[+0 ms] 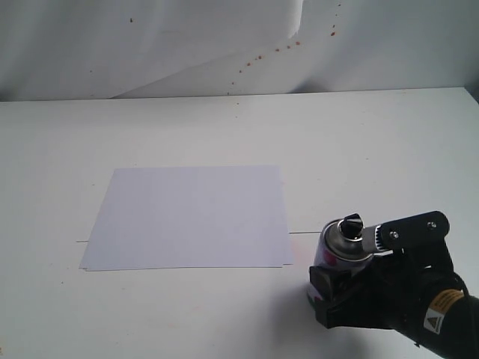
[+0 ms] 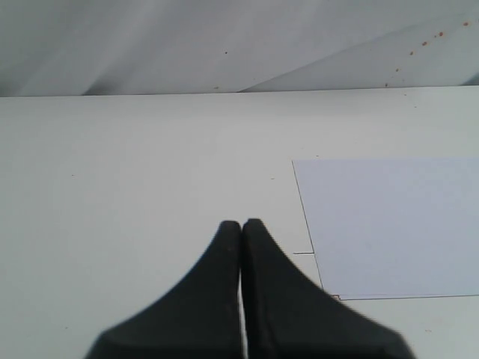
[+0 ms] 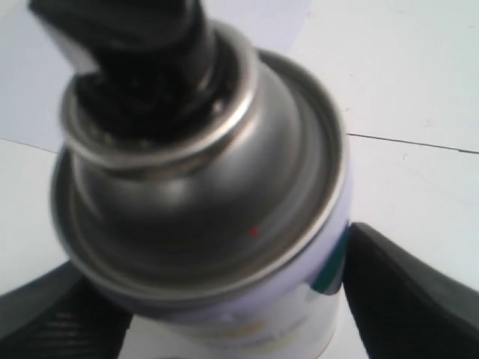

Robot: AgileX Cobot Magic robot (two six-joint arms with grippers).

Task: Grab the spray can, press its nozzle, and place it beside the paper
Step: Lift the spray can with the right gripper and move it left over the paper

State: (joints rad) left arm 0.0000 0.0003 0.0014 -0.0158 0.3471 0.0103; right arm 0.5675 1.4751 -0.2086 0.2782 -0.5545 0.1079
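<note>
1. A white table (image 1: 239, 127) runs back to a pale backdrop (image 1: 150, 45) flecked with reddish specks.
2. The paper (image 1: 187, 217) lies flat on the table, a plain bluish-white sheet.
3. The right gripper (image 1: 338, 278) has its jaws closed around the can's body. The left gripper (image 2: 241, 228) hangs empty off the paper's other end, jaws pressed together.
4. The spray can (image 1: 344, 247) stands upright in that grip, just beside the paper's near right corner. It has a white wall with a pink patch and a silver domed top. Whether it rests on the table I cannot tell.
5. The nozzle (image 1: 350, 224) is a small black slanted button.
6. Risks, as I judge them:
   - An off-centre press could slide off the narrow button.
   - The same press could tilt the smooth can in the grip.
   - Spray could hit the sheet.
</note>
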